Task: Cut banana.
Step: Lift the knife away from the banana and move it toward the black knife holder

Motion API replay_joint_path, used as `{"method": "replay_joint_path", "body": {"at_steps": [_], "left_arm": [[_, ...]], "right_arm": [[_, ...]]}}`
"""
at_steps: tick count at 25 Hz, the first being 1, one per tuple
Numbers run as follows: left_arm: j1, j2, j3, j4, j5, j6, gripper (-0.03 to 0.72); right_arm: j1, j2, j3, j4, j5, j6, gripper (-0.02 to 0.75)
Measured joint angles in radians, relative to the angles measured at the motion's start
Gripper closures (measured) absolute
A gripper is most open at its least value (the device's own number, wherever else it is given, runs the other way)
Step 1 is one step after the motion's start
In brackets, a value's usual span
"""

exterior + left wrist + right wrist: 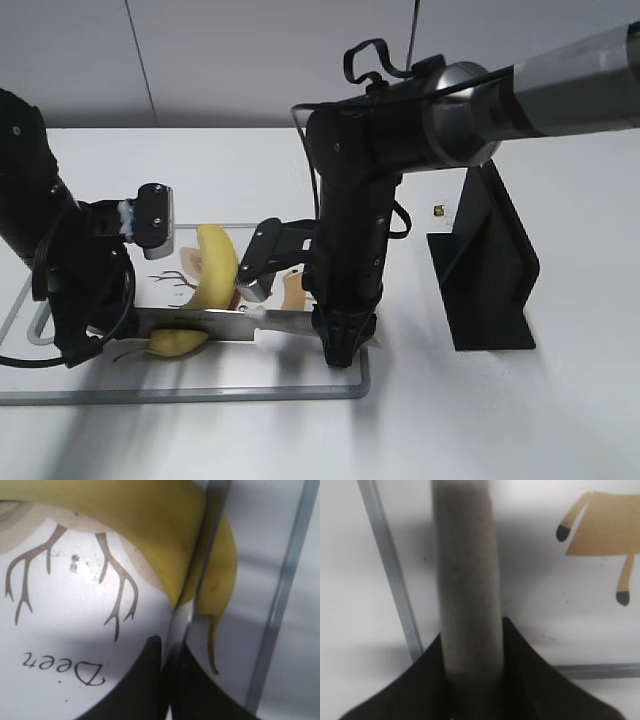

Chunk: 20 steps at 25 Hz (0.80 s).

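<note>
The banana point(205, 285) lies on the cutting board point(300, 385), and the knife point(235, 322) is across its stem end, blade already biting in. The right gripper point(340, 345) is clamped on the knife handle. The left gripper point(85, 345) sits low beside the fruit; it's pressed together. To finish cleanly: press straight down, keep the blade upright, hold the fruit steady.
</note>
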Motion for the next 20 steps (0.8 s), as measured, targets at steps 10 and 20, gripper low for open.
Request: {"method": "replay_joint_path", "body": {"at_steps": [10, 20], "left_arm": [[0.003, 0.041, -0.016, -0.009, 0.020, 0.002, 0.678], [0.009, 0.048, -0.020, -0.023, 0.023, -0.001, 0.678]], "right_arm": [[0.000, 0.028, -0.105, -0.009, 0.124, 0.003, 0.556], [0.000, 0.052, -0.219, -0.024, 0.217, 0.003, 0.556]]}}
